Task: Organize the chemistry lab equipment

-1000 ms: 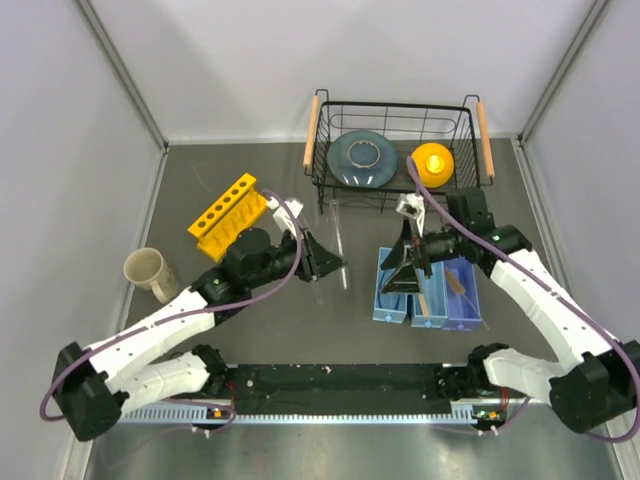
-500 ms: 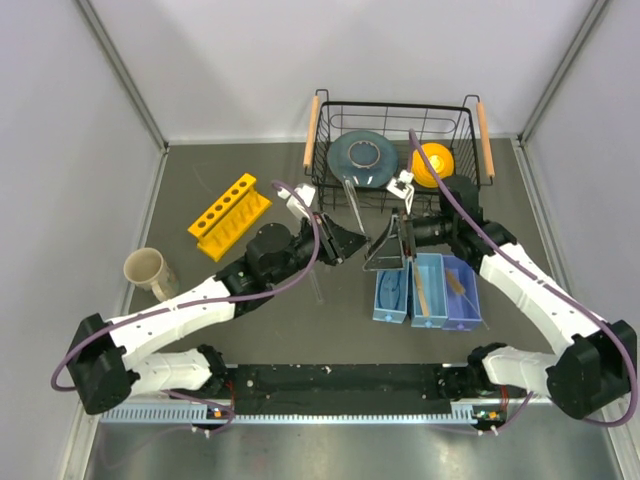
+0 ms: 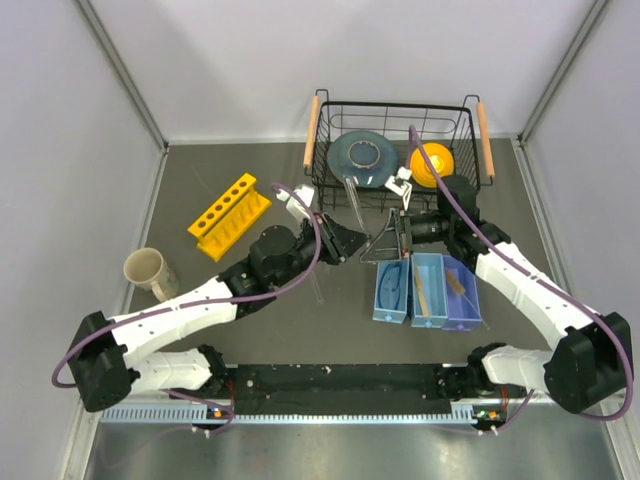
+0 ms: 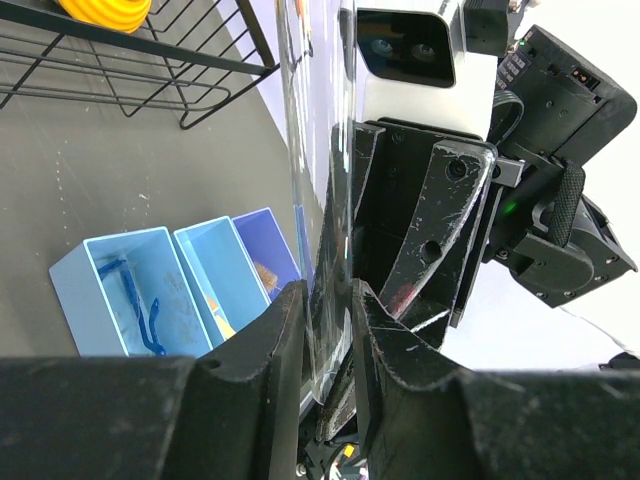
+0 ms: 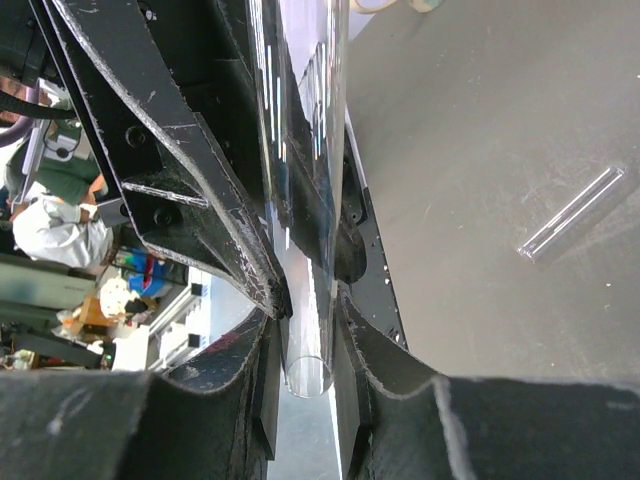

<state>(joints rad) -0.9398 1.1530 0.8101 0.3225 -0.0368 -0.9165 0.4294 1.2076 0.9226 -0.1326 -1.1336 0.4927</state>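
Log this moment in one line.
handover | left gripper shut on glass tube | right gripper shut on same tube | spare tube on table

The wire basket at the table's back holds a plate on the left and a round object on the right. The six-hole rack lies left of it, the mug nearer and farther left. Three bins stand before the basket: safety glasses in the left, test-tube clamp in the middle. A glass tube slants between basket and bins; a second tube lies left of them.
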